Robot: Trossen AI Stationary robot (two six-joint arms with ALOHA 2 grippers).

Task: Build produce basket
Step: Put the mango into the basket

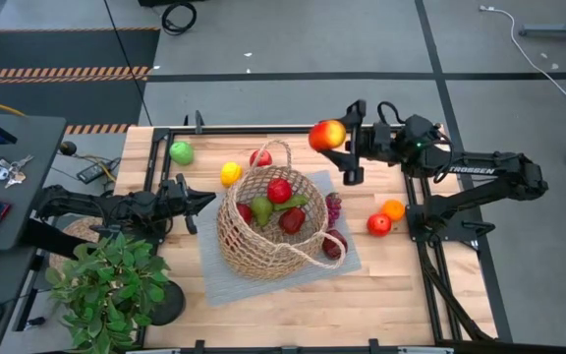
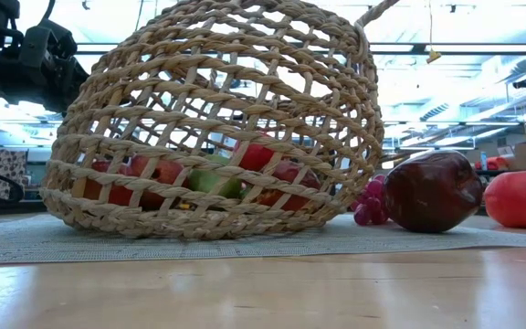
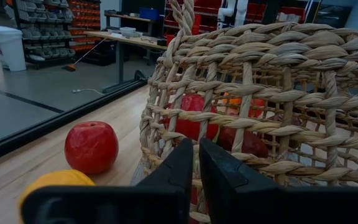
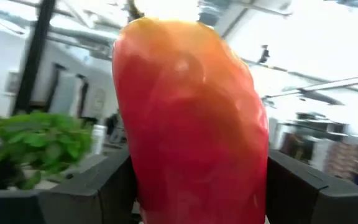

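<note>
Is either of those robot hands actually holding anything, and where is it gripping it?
The right hand holds a red-and-yellow fruit, its fingers pressing the fruit's two opposite sides. The left hand is shut and holds nothing, beside the basket.

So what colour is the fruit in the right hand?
Red shading to yellow-orange fruit; right wrist view shows it best.

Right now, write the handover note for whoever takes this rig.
Right pincer: part open around a red-orange fruit, held over the table's far edge, beyond the basket.
Left pincer: shut, empty, tips against the basket's left wall.
Done: several pieces lie in the basket, a green pear and red fruit among them.
Left: drop the held fruit in, then gather the green apple, lemon, red apple, grapes, dark red fruit, tomato and orange.
</note>
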